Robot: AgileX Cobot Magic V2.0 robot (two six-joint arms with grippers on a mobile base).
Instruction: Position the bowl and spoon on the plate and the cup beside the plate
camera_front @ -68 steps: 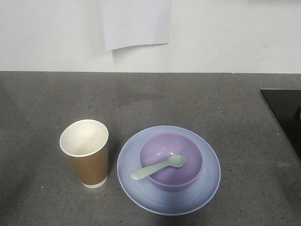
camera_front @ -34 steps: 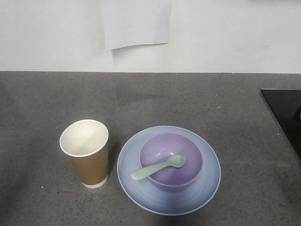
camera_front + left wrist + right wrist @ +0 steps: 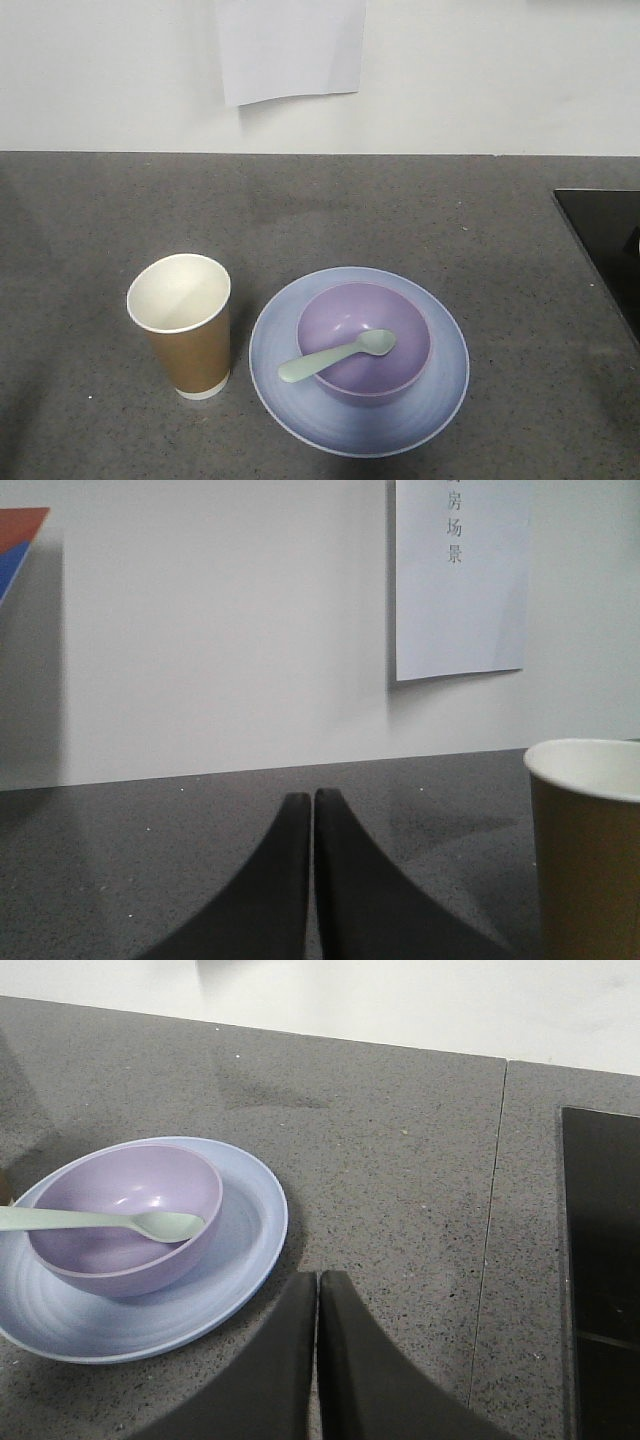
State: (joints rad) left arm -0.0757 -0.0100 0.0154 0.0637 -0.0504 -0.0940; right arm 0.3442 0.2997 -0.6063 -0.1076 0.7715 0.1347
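**Checking the setting: how each piece would take a grip**

Looking over the front view, I see the plate [image 3: 359,361] lying flat on the dark bench [image 3: 480,250], the bowl [image 3: 364,341] seated on its middle, and the spoon [image 3: 337,357] resting across the bowl with its scoop inside and its handle poking over the near-left rim. The cup [image 3: 180,325] stands upright just beside the plate on the left, apart from it by a narrow gap. I judge the arrangement essentially complete.

The left claw [image 3: 312,810] is clenched on nothing, fingers pressed together, hovering above the bench with the cup close at its right. The right claw [image 3: 318,1290] is likewise clenched and empty, near the plate's right edge.

If I had to nudge anything: the cup looks like thin paper, light and easily crushed or tipped, so I would pinch it gently around the mid-wall. The bowl seems smooth, stiff plastic, probably slippery; its rim is the only sensible purchase. The spoon looks nearly weightless and would slide; I would take the overhanging handle.
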